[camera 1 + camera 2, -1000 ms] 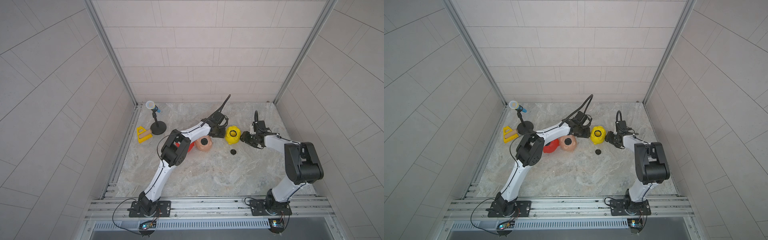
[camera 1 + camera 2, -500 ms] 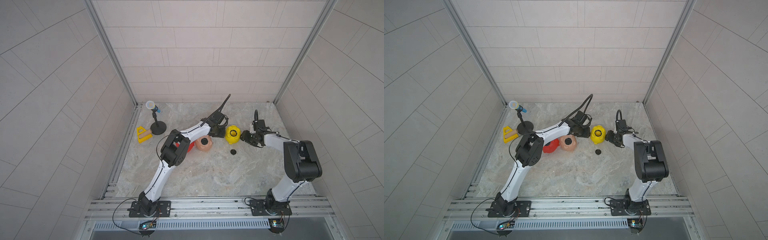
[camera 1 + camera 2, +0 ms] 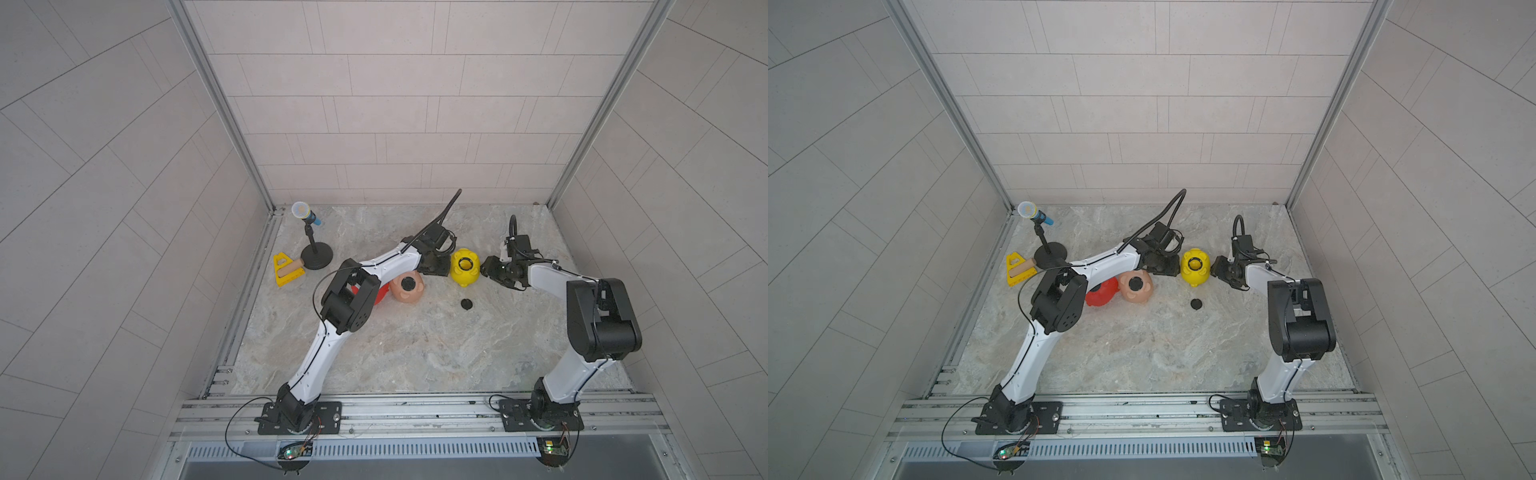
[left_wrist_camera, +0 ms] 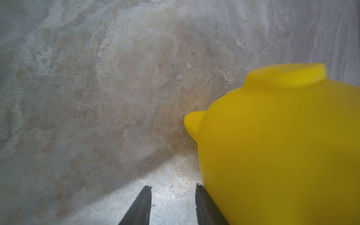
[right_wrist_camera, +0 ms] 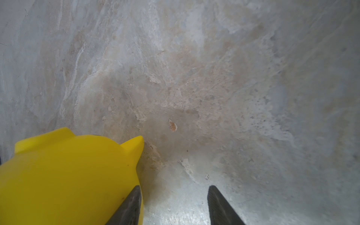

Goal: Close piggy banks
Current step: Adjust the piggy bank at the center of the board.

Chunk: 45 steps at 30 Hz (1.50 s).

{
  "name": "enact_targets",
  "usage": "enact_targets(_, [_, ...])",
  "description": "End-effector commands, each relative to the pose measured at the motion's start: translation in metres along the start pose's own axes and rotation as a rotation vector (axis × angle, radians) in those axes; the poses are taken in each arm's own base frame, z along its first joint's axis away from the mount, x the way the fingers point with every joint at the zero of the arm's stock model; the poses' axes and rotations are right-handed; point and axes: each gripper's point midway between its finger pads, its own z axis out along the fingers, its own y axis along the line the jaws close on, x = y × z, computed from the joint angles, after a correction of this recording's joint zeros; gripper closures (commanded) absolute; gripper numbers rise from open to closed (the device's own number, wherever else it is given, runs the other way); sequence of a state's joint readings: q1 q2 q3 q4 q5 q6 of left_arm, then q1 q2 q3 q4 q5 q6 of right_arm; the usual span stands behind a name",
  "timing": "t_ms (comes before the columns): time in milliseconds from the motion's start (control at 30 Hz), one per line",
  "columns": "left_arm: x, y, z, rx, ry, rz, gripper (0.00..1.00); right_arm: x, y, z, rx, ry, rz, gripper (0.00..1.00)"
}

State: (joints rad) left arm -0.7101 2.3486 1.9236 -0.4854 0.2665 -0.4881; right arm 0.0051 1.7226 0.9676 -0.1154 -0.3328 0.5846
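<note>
Lying belly-up on the marble worktop (image 3: 415,345), the yellow piggy bank (image 3: 465,272) sits between the two pincers, its round belly hole uncovered and dark inside. The left pincer (image 4: 173,186) is low at one flank of the pig, its jaws narrowly apart with nothing between them. In the left wrist view the pig's side lies just outside one finger (image 4: 202,206); whether they touch I cannot tell. The right pincer (image 5: 174,186) is at the opposite flank, its jaws somewhat wider apart and also gripping nothing, with the pig again outside one finger (image 5: 130,210). A loose black plug (image 3: 466,304) rests on the worktop near the yellow pig, apart from it, on the side toward the arm bases. The peach-pink piggy bank (image 3: 411,295) lies belly-up beside the left arm, a seated plug (image 3: 408,284) filling its hole. The red piggy bank (image 3: 1100,293) lies right beside it, largely hidden behind the left arm's elbow. Toward the far left corner stand a toy microphone (image 3: 316,262) and a yellow triangular toy (image 3: 286,272).
</note>
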Motion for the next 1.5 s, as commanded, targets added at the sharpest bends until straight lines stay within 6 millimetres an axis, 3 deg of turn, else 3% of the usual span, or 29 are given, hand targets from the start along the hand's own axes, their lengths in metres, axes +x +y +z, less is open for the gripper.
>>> enact_targets(0, [-0.004,-0.025,-0.021,0.054,-0.023,0.048,0.57,-0.002,0.005,0.003,-0.019,0.007,0.004,0.44])
enact_targets(233, [-0.004,-0.024,-0.021,0.051,-0.021,0.049,0.57,-0.005,-0.007,0.003,0.000,0.009,0.030,0.43])
enact_targets(567, [-0.004,-0.020,-0.023,0.022,-0.023,0.052,0.57,-0.009,-0.007,0.003,-0.002,0.004,0.034,0.43])
enact_targets(800, [-0.011,-0.017,-0.035,-0.010,-0.052,0.061,0.57,-0.010,-0.006,0.003,-0.004,0.002,0.032,0.42])
enact_targets(1000, [-0.013,-0.013,-0.039,-0.032,-0.055,0.065,0.57,-0.021,-0.002,-0.001,-0.005,-0.028,0.034,0.42])
enact_targets(1467, [-0.015,-0.014,-0.044,-0.031,-0.064,0.069,0.57,-0.029,0.004,0.012,-0.022,-0.003,0.042,0.43])
